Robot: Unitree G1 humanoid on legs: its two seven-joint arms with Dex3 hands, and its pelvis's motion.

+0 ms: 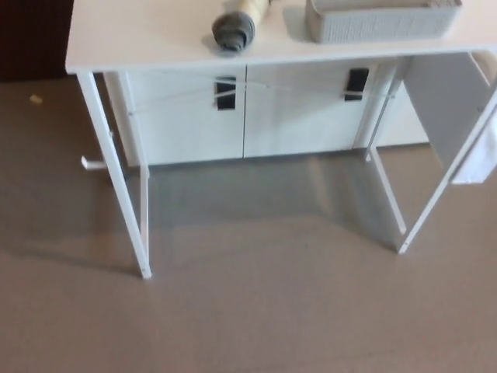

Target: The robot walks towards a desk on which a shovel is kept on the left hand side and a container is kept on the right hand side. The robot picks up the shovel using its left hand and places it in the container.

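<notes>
Since neither of my hands shows anywhere below me, I cannot tell how my fingers stand. Nearest to me lies bare grey-brown floor (256, 311), smooth, with a faint seam running across it. Farther on stand the thin white legs of the bench (140, 35): the front left leg (116, 179) slants down to the floor at the left, and the front right leg (446, 175) slants down at the right, with open space between them. A small white peg (91, 163) sticks out beside the left leg. Behind the legs and under the top stands a white cabinet (245, 116) with two doors, each with a black handle (225, 92) near its upper edge.

On the white top, toward its near edge and a little left of the middle, lies the shovel (238, 23). Its dark grey rounded end points toward me and a pale cream part runs away toward the upper edge, where it is cut off; it looks blurred. Just to its right, apart from it, sits the container (380, 22), a pale grey woven basket with low walls, its top cropped. A small yellowish scrap (35, 99) lies on the floor far left.
</notes>
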